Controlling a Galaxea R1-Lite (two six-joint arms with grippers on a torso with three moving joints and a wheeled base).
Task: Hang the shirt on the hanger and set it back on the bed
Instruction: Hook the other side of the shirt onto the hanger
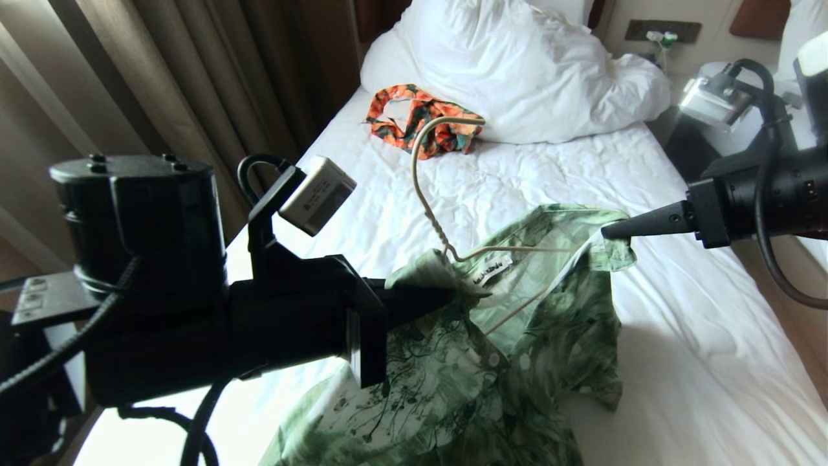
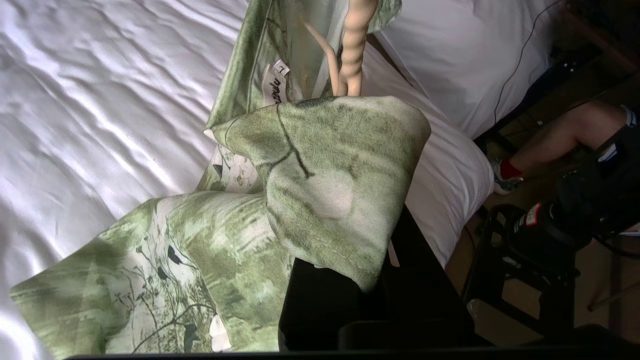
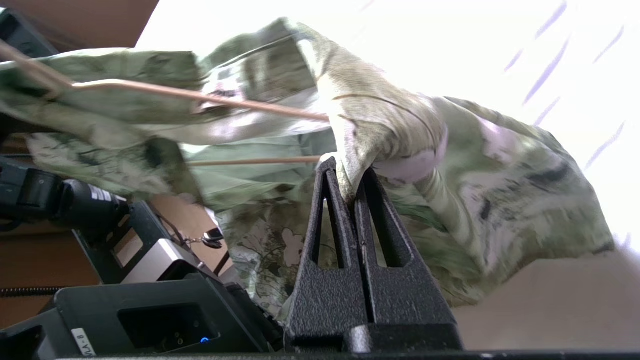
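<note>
Because both pairs of fingers are clenched on thin cloth, the shirt (image 1: 517,304) hangs between them like a slack sheet. The right gripper (image 3: 350,172) has its fingers pinched flat on a fold at one shoulder edge, at about three o'clock in the head view. The left gripper (image 1: 430,294) grasps the other collar side, at about nine o'clock from the neck label; its fingertips are buried under the fabric, so only the draped cloth shows there.

Between those two pinches, the hanger (image 1: 427,188) sits inside the neck opening. Its twisted neck rises toward twelve o'clock and the hook curves over just in front of the orange garment (image 1: 420,123). One wire arm runs toward the right fingers under the cloth; the other slants down inside the shirt body. Whether each shoulder is truly seated on its wire arm I cannot tell.

The shirt looks light, soft and limp. It will sag, fold and slide on smooth wire, so a pinch at the shoulder seam or collar band, where the cloth is doubled, should hold best. The hanger looks stiff but springy and thin, likely to tip inside the shirt if one side is let go first. The lower body of the shirt trails onto the bed (image 1: 679,349), whose wrinkled white sheet lies beneath, with the bunched duvet (image 1: 517,71) toward twelve o'clock.
</note>
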